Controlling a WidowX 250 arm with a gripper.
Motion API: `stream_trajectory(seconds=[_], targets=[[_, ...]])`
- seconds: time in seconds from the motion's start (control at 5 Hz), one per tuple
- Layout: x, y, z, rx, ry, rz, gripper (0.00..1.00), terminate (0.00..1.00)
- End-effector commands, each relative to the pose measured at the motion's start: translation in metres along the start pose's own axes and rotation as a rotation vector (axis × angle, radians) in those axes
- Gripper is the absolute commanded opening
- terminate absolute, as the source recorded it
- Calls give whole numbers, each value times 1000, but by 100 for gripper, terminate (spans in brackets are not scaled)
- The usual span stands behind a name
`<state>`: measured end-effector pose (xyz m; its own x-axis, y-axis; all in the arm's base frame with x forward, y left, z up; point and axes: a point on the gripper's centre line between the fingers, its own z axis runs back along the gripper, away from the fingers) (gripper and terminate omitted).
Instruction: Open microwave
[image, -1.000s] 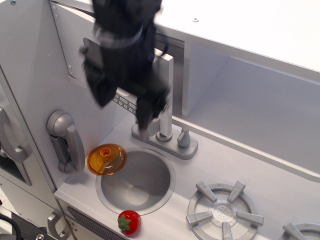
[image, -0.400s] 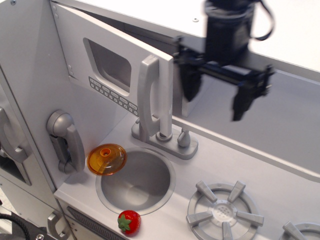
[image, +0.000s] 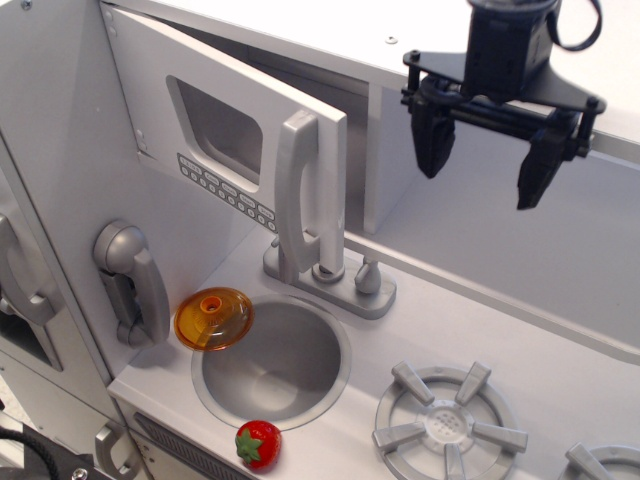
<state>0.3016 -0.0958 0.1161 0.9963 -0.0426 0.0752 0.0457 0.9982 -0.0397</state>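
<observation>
Microwave door ajar, arm hanging clear of it.

The microwave (image: 235, 150) fills the upper left of the frame, its door swung partway out from the cabinet so a dark gap shows along its top edge, and the long upright handle (image: 296, 190) stands near the centre. The gripper (image: 485, 165) hangs at upper right, well apart from the handle, fingers spread wide and holding nothing. To my eye the opening is only partly done; if the door needs to go wider, the next move calls for coming back to the handle's free edge and pulling it outward. Below, the round sink (image: 272, 362) is empty; an orange lid (image: 213, 319) lies at its left rim and a strawberry (image: 257, 442) sits just in front of it.
</observation>
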Motion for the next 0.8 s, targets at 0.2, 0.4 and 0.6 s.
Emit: stream_trajectory(seconds=[0.2,0.4,0.6], targets=[[-19,72,-5,143,-208,74,100,0],[-26,101,-2,157,-241,126,100,0],[-40,113,2,156,-227,123,100,0]])
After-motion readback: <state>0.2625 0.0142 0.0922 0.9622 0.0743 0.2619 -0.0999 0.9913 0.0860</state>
